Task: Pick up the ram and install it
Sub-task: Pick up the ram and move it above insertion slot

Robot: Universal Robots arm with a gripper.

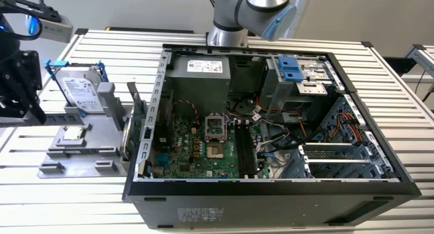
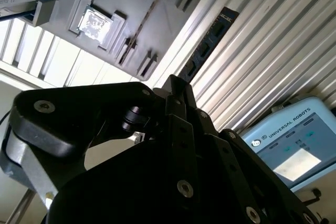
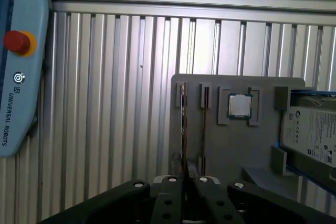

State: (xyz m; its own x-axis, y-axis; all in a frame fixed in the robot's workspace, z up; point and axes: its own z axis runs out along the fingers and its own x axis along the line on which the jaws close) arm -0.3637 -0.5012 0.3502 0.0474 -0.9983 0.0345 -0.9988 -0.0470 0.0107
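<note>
The ram (image 2: 209, 43), one long, narrow dark circuit-board stick with a row of black chips, is held on edge in the gripper above a flat grey plastic holder tray (image 3: 231, 150). In the first wrist view it appears edge-on, in line with the black metal gripper (image 3: 189, 177), which hangs above one end of the tray. The gripper is closed on the ram. A tray slot below runs just beside the ram; what it holds is unclear. The tray carries one square silver processor chip (image 3: 240, 106) in a recess, one silver hard drive in a blue frame (image 1: 81, 94), and one large green expansion card (image 1: 137, 117) upright on the side nearest the case. At the exterior view's right of the tray lies one open black computer case (image 1: 271, 185) with a green motherboard (image 1: 203, 152) inside. One light-blue teach pendant with a red button (image 3: 26, 77) rests on the ribbed aluminium table (image 3: 105, 103).
</note>
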